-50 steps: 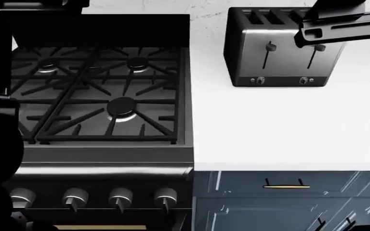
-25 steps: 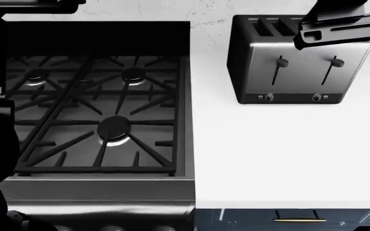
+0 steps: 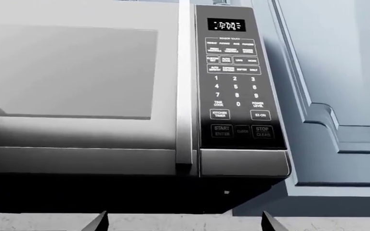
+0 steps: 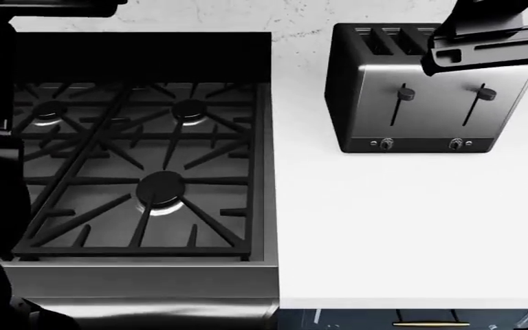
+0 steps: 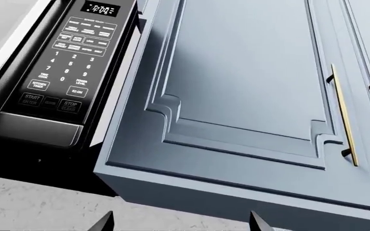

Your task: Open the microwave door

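Closed stainless-steel microwave door (image 3: 75,86): left gripper (image 3: 183,222), fingers spread and empty, should close on its slim vertical handle (image 3: 184,96)

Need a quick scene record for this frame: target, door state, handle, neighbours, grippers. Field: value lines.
target: microwave, seen by both wrist cameras, not in head view
door: shut
handle: vertical bar between window and keypad
beside it: blue cabinet with gold pulls
below: stove, toaster on white counter
left gripper: fingertips spread, short of the door
right gripper: fingertips spread, nothing held
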Available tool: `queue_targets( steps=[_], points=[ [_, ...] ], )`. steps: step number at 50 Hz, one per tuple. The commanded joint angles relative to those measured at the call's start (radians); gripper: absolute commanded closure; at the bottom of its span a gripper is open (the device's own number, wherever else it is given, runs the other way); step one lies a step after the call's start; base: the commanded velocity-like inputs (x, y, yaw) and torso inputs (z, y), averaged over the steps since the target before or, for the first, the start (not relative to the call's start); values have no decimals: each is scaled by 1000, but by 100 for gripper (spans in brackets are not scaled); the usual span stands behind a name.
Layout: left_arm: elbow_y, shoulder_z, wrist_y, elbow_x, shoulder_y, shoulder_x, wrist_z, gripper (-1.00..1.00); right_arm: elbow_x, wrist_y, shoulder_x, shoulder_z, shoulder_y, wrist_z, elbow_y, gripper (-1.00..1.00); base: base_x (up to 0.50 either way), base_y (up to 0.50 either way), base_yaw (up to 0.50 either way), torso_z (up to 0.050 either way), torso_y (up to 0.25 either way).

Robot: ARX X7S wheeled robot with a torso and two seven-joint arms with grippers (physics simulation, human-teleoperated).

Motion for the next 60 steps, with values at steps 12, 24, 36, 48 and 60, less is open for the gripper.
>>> queue_targets(
  steps=[12, 24, 36, 48, 60],
  points=[
    [-65, 54, -25, 0, -108, -22, -2, -100, 42, -7, 16, 19, -21, 24, -6, -100, 0, 0, 0, 0, 0],
    [-114, 72, -77, -8, -249, -35, -4, -100, 60, -7, 22, 15, -15, 37, -1, -100, 0, 0, 0, 0, 0],
    [-202, 116, -121, 5, -373, -55, -1, -100, 77, -19, 29, 20, -27, 50, 2, -100, 0, 0, 0, 0, 0],
    [-357, 187, -124, 30, -500, -71, 31, -100, 94, -31, 37, 23, -33, 60, 5, -100, 0, 0, 0, 0, 0],
    [-565, 239, -65, 64, -646, -45, 67, -100, 122, -7, 47, 30, -13, 73, -5, -100, 0, 0, 0, 0, 0]
  ],
)
